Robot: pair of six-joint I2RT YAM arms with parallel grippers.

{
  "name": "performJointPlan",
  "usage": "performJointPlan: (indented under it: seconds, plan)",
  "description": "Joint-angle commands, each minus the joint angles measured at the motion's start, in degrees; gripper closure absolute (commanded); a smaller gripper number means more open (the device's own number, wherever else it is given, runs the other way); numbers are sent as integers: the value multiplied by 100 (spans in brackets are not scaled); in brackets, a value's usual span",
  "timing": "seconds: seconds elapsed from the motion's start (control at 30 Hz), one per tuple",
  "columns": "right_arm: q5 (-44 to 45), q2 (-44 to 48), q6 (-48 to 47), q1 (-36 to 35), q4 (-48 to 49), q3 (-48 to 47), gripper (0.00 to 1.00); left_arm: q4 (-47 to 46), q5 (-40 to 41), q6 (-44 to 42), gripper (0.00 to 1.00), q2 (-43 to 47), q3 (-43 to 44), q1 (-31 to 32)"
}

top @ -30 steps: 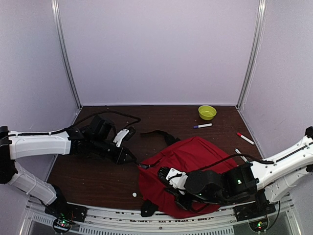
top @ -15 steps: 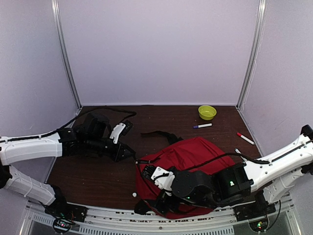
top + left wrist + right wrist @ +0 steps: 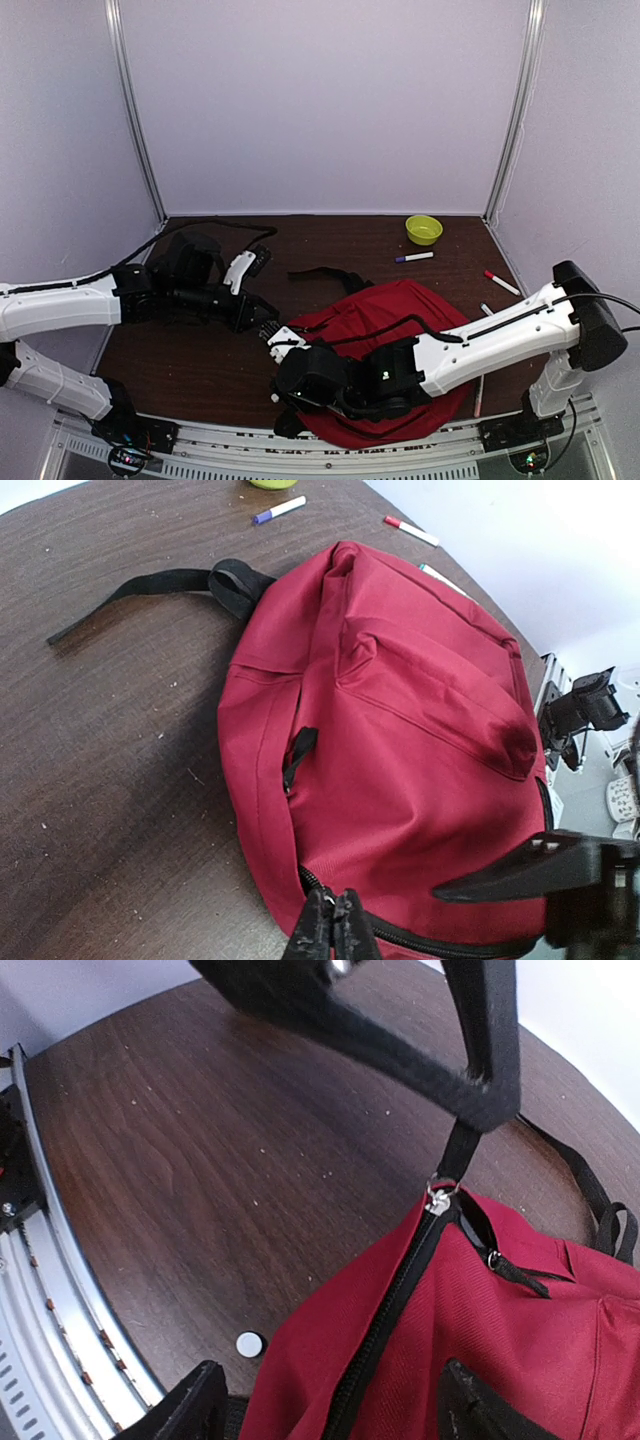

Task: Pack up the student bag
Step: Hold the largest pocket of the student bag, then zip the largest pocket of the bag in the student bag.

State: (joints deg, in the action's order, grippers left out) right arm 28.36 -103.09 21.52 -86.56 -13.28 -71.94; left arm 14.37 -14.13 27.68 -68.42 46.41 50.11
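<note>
My left gripper (image 3: pixel 335 928) is pinched tight on the black zipper pull (image 3: pixel 458 1155) at the near-left corner of the red student bag (image 3: pixel 400 310), which lies on the dark wooden table (image 3: pixel 190 365). My right gripper (image 3: pixel 335 1410) hovers over that same corner of the bag, fingers spread wide and holding nothing. A small white disc (image 3: pixel 249 1343) sits just beside the bag's left edge. Beyond the bag's far side lie a blue-capped marker (image 3: pixel 414 257), a red-capped marker (image 3: pixel 502 283) and a yellow-green bowl (image 3: pixel 423 229).
</note>
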Motion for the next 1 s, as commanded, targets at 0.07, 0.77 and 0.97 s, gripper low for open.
performJointPlan:
  seconds: [0.07, 0.77, 0.97]
  plan:
    - [260, -267, 59, 121, -66, -138, 58, -426, 19, 88, 100, 221, -134, 25]
    - [-2152, 1431, -1500, -271, 801, 1003, 100, -518, -13, -778, 100, -1066, 341, -862]
    - [-2227, 1529, -1462, -417, 904, 1077, 100, -526, -191, -1036, 100, -1704, 758, -1355]
